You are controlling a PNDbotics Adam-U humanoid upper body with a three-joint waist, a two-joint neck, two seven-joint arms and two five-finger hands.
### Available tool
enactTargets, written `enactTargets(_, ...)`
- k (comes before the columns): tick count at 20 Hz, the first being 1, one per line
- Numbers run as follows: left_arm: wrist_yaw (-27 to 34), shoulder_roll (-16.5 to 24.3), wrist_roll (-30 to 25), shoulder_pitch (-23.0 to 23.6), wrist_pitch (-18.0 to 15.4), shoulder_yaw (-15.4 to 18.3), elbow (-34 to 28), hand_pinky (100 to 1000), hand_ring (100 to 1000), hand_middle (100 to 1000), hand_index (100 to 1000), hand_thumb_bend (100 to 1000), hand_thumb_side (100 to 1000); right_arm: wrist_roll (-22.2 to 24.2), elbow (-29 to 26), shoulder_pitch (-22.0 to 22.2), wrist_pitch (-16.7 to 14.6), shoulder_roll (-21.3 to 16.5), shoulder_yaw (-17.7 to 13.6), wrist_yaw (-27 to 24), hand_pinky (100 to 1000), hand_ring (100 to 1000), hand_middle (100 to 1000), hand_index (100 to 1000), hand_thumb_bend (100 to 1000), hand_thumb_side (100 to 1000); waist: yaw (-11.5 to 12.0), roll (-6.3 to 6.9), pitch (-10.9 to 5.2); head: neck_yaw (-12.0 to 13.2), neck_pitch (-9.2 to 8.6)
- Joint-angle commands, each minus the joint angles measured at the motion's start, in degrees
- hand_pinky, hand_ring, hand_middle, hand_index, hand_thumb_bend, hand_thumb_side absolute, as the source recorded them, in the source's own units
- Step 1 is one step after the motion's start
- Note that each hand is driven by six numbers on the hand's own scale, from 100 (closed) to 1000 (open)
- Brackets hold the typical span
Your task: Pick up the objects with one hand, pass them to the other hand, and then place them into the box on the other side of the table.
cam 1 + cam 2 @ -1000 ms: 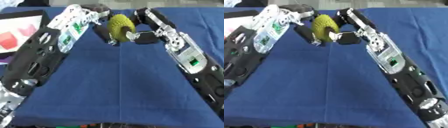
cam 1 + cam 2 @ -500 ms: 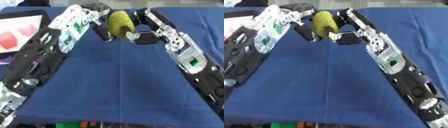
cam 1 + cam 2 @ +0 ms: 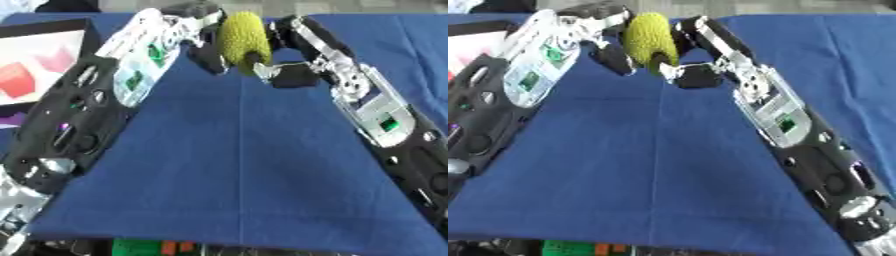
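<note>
The blue-covered bench (image 3: 236,175) stretches under both arms, and a box (image 3: 39,57) with pink and red shapes inside sits at its far left edge. Up at the far middle, the left hand (image 3: 203,47) and the right hand (image 3: 284,70) meet, both curled onto a bumpy yellow-green fruit (image 3: 242,36) held between them, clear above the cloth
</note>
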Motion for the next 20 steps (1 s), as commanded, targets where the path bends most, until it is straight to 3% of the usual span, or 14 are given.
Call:
enactTargets(1, 1.41, 1.09, -0.12, -0.97, 0.63, -0.15, -2.96, 798, 635, 538, 543, 100, 191, -0.73, -0.26, -0.61, 0.28, -0.69, -0.42, 0.54, 668, 521, 376, 433, 100, 100, 0.06, -0.03, -0.93, 0.05, 0.31)
enactTargets(8, 0.95, 1.49, -2.56, -0.88, 0.85, -0.67, -4.09, 789, 638, 541, 570, 100, 173, -2.66, -0.12, -0.52, 0.88, -0.64, -0.53, 0.83, 665, 516, 374, 431, 100, 100, 0.07, 0.02, -0.90, 0.05, 0.31)
enactTargets(13, -0.21, 1.44, -3.78, -0.85, 0.51, -0.52, -4.24, 790, 643, 548, 585, 154, 161, -4.19, -0.13, -0.45, 1.08, -0.57, -0.43, 0.65, 661, 510, 371, 427, 100, 100, 0.06, 0.04, -0.85, 0.05, 0.31)
enactTargets(20, -0.60, 1.55, -4.00, -0.72, 1.13, -0.49, -4.41, 764, 604, 493, 474, 100, 197, -5.23, 0.04, -0.33, 1.82, -0.60, -0.35, 0.43, 660, 510, 376, 434, 100, 100, 0.10, 0.03, -0.86, 0.08, 0.31)
